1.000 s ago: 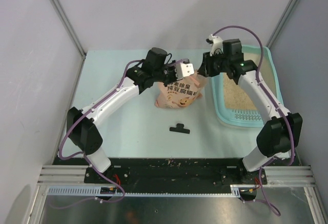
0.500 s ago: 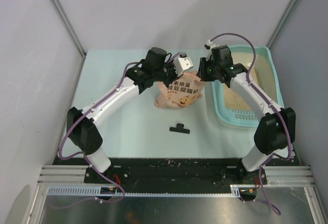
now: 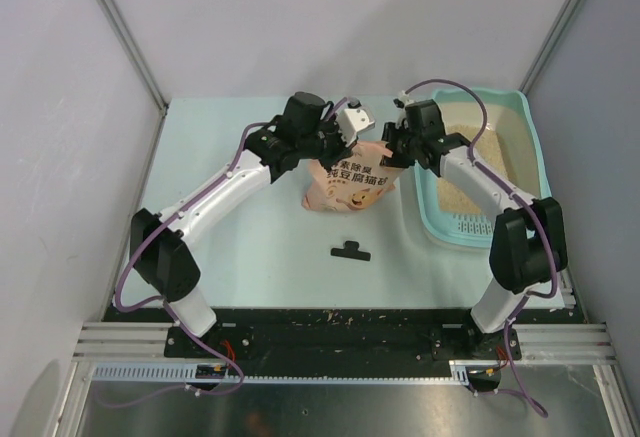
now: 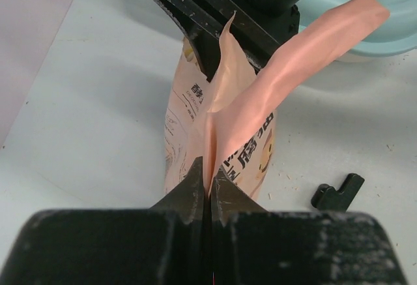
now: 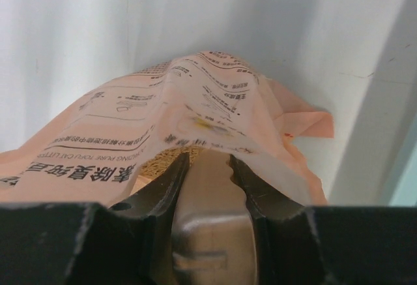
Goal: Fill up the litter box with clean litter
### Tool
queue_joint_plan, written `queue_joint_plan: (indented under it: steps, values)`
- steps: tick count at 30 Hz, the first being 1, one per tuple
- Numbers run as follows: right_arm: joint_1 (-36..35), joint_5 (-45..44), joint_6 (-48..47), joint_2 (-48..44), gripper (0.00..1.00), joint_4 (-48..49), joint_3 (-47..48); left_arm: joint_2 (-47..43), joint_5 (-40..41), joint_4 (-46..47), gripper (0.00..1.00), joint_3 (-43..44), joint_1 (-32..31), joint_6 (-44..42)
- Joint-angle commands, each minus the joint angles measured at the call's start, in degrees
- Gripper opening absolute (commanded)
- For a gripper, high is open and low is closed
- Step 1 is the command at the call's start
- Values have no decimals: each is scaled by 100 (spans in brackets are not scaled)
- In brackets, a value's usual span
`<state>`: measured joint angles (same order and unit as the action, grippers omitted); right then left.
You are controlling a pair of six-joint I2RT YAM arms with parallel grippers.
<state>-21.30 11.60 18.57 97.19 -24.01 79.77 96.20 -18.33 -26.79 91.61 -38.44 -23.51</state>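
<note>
Litter box [image 3: 470, 229]: on the desk's [image 3: 240, 227] 3 o'clock side. Its long axis runs from 12 to 6, and the perforated ledge is at the 6 o'clock end.
Litter [image 3: 455, 195]: beige granules cover the box floor. A few more show inside the bag's mouth in the right wrist view.
Bag [image 3: 345, 185]: peach-pink and printed, standing near the desk's middle, just beside the box's 9 o'clock wall. Whether the two touch cannot be told.
Left end effector [image 4: 208, 175]: tips pressed together, pinching a fold of the bag's top edge.
Right end effector [image 5: 205, 161]: at the bag's mouth on its 3 o'clock side. The fingers are narrowly apart, clamped on a smooth tan piece [image 5: 205, 216]; what that piece is cannot be told.
Clip [image 3: 350, 250]: small and black, lying flat on the desk at 6 o'clock from the bag, apart from it.
</note>
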Motion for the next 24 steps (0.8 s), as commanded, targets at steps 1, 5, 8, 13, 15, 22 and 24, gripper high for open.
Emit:
queue_joint_plan:
  steps: [1, 5, 8, 13, 15, 22, 24]
  values:
    - [82, 1211, 751, 230, 0, 403, -391, -286, -189, 139, 0, 76, 29, -127]
    - [284, 2135, 1622, 345, 0, 1300, -821, -313, -259, 139, 0, -73, 29, -128]
    - [363, 2636, 2053, 362, 0, 1968, -1033, -365, -268, 130, 0, -214, 12, -58]
    - [688, 3454, 2861, 529, 0, 3276, -1367, -462, -14, 130, 0, -363, -50, -198]
    - [793, 3638, 3300, 634, 0, 3603, -1411, -497, 83, 139, 0, -381, -76, -303]
    - [1268, 4087, 4374, 846, 0, 4808, -1420, -611, 479, 121, 0, -355, -103, -611]
    - [1330, 4202, 4471, 854, 0, 4836, -1429, -638, 584, 121, 0, -346, -94, -821]
